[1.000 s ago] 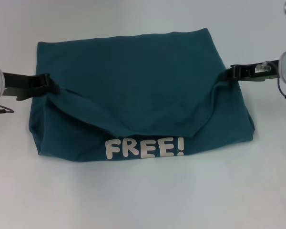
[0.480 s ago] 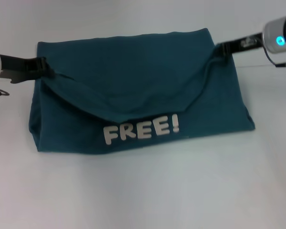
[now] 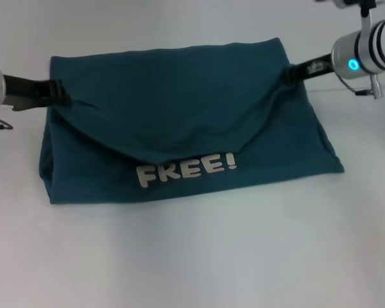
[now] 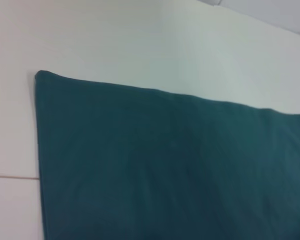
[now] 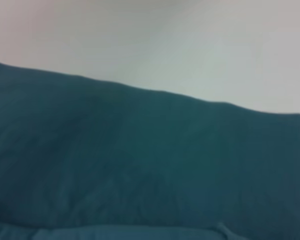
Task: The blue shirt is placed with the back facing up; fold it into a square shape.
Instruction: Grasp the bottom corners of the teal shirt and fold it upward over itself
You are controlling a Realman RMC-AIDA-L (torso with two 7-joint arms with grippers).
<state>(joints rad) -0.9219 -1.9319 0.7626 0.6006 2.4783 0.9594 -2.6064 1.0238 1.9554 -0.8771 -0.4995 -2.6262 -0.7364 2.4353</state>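
on the bench (image 3: 192, 256) i see the blue shirt (image 3: 179, 115) half folded, "free!" lettering showing; left gripper (image 3: 59, 95) and right gripper (image 3: 289, 75) each pinch a lifted corner.

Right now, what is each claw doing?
Left gripper: shut on the shirt, left edge.
Right gripper: shut on the shirt, right edge.

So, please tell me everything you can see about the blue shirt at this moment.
The blue shirt is dark teal, soft and cotton-like, lying on the white table. Its near part is lifted and carried toward the far edge, forming a sagging flap whose underside shows white "FREE!" lettering. The left gripper pinches the flap's left corner, and the right gripper pinches the right corner; both jaws are closed on the cloth. The far edge lies flat and mostly smooth.
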